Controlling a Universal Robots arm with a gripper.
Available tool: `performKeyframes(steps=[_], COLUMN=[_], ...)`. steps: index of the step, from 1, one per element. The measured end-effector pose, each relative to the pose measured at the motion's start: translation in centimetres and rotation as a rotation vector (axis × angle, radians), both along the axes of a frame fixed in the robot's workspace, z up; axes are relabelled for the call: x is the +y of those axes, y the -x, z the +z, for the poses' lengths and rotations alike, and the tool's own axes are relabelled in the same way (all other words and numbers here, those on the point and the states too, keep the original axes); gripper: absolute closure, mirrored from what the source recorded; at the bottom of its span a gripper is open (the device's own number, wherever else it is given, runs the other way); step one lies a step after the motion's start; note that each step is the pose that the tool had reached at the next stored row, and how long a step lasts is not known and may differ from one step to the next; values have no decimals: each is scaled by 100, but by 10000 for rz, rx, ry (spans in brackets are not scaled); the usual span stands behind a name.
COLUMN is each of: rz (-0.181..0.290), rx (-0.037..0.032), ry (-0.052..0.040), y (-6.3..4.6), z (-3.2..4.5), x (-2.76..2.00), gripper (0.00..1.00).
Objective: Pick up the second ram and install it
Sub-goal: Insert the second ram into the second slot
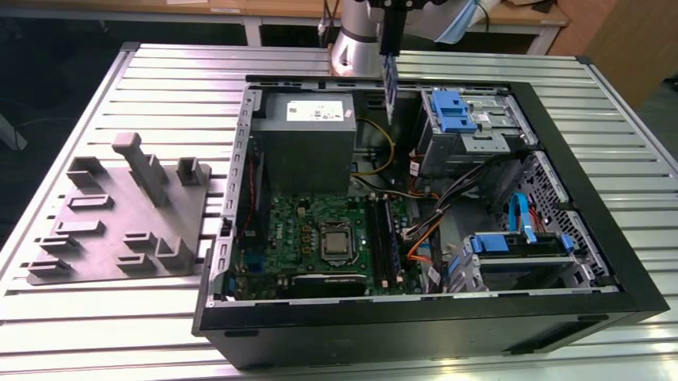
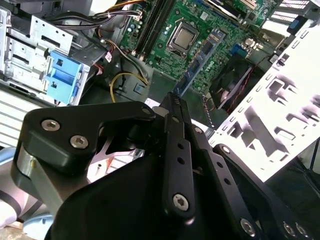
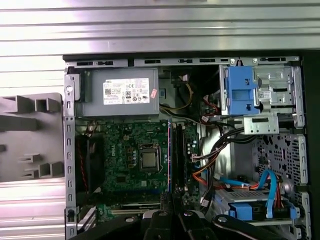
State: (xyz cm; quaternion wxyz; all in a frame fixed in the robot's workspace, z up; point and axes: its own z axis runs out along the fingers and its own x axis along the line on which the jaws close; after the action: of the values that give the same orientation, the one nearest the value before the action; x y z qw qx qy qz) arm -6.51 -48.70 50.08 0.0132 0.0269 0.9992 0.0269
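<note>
While the open computer case holds a green board and many wires, the gripper pinches the memory stick above it.

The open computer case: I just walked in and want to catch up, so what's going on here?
The arm's gripper is shut on the second ram, holding it in the air above the open computer case. It is not yet seated in the motherboard's memory slots.
</note>
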Motion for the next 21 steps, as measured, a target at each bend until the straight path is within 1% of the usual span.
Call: performKeyframes(steps=[21], rz=[361], rx=[0], ry=[1], y=[-10], z=[-338], x=[0], gripper=[89])
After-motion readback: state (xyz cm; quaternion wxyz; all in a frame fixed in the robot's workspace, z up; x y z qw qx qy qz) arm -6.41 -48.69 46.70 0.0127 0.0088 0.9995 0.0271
